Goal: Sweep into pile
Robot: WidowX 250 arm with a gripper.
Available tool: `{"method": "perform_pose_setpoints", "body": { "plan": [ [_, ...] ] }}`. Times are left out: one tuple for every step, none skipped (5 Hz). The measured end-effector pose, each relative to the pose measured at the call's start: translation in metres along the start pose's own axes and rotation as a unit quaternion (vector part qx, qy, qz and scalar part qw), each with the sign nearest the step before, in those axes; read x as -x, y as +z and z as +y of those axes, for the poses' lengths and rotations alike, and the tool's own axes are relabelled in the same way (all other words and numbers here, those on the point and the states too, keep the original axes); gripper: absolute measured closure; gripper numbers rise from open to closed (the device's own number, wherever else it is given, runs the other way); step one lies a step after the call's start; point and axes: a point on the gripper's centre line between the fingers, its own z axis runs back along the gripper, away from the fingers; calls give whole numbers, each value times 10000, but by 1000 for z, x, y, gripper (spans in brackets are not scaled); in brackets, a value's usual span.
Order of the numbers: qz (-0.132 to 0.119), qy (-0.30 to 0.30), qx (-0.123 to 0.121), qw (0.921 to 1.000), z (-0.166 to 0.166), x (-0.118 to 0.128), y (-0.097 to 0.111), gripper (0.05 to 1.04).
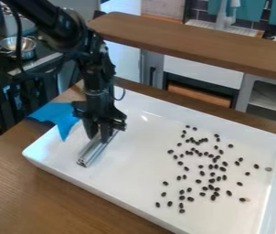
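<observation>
Tabletop (24, 192) foremost | arm (94, 68) upper left | gripper (99, 136) downward, holding metal bar (90, 154)

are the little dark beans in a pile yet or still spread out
Spread out: the dark beans lie scattered over one side of the white tray, with bare tray showing between many of them.
</observation>
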Motion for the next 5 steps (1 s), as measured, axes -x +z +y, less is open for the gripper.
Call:
{"method": "perform_pose_setpoints", "body": {
  "plan": [
    [152,-148,223,9995,-25,5,2,756],
    [307,-213,478,9982,-48,10,3,756],
    [359,-327,671,9966,-73,15,6,756],
    [405,-387,758,9956,-97,20,5,756],
    [341,-419,765,9956,-117,23,4,756]
  ]
}}
